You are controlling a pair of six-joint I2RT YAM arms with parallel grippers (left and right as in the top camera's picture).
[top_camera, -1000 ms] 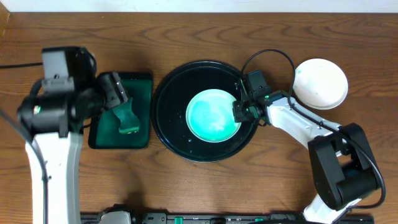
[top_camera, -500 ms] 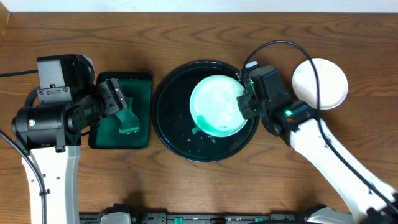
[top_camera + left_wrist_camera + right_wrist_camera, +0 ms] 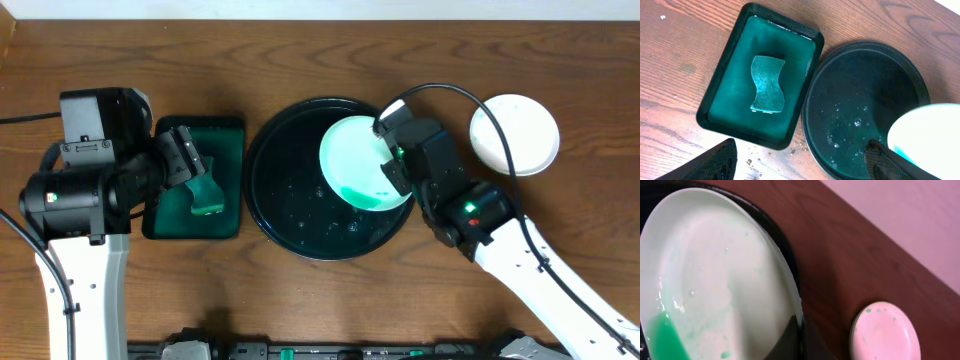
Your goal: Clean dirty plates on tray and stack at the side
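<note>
My right gripper (image 3: 392, 168) is shut on the rim of a pale-aqua plate (image 3: 358, 160) and holds it tilted above the right half of the black tray (image 3: 290, 200). Green liquid (image 3: 665, 335) has pooled at the lower edge of this plate (image 3: 715, 280), and the fingers (image 3: 792, 335) pinch its rim. A second white plate (image 3: 515, 133) lies face down on the table to the right, also seen as a plate (image 3: 885, 332) in the right wrist view. My left gripper (image 3: 800, 167) hangs open and holds nothing, above the green tray.
A dark green rectangular tray (image 3: 730, 60) stands left of the black tray with a green sponge (image 3: 767, 85) lying in it. Water drops lie on the black tray's floor. Bare wooden table (image 3: 300, 60) stretches behind both trays.
The right gripper has lifted the plate off the tray floor, tilted it and carried it up. The green liquid has run to its lower edge. The left arm shifted slightly.
</note>
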